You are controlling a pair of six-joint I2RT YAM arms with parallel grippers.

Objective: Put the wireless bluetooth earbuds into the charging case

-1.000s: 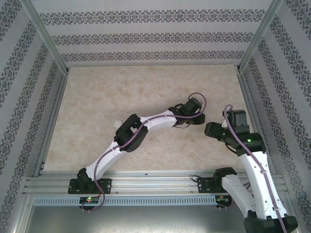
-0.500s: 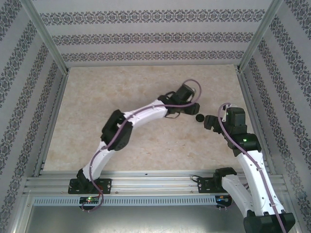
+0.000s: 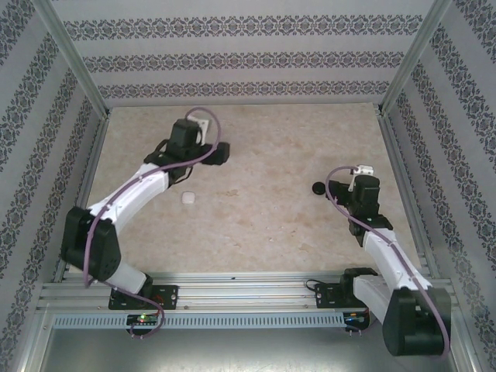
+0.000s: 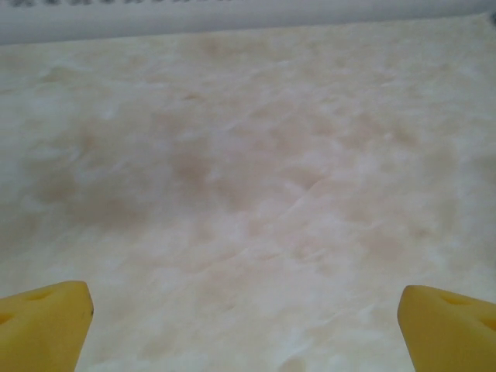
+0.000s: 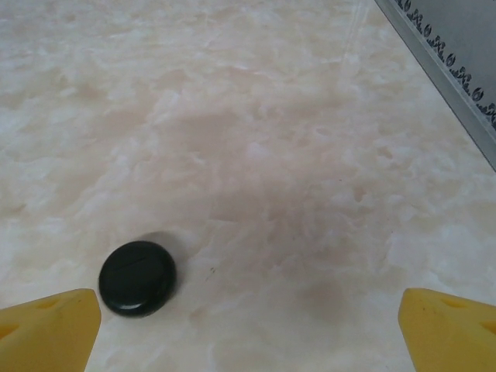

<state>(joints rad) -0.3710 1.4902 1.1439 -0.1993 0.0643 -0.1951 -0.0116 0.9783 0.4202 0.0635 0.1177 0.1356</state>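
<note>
The charging case (image 3: 188, 198), a small white rounded-square piece, lies on the marble table left of centre. My left gripper (image 3: 221, 153) hovers behind it and slightly to the right, apart from it. Its yellow fingers (image 4: 43, 325) are spread wide over bare table, so the left gripper (image 4: 248, 333) is open and empty. A black round pebble-shaped case (image 5: 137, 277) with a seam lies closed just off my right gripper's left finger (image 5: 46, 329). The right gripper (image 5: 248, 333) is open and empty, right of the black case (image 3: 318, 187). The earbuds are out of view.
Patterned walls with metal posts enclose the table; the right wall (image 5: 457, 70) runs close by the right gripper (image 3: 341, 190). The aluminium rail (image 3: 248, 291) with both arm bases lines the near edge.
Both grippers met right of the table's centre and opened. The left arm has swung to the back left; the right arm drew back, and the black case now lies free on the table.
</note>
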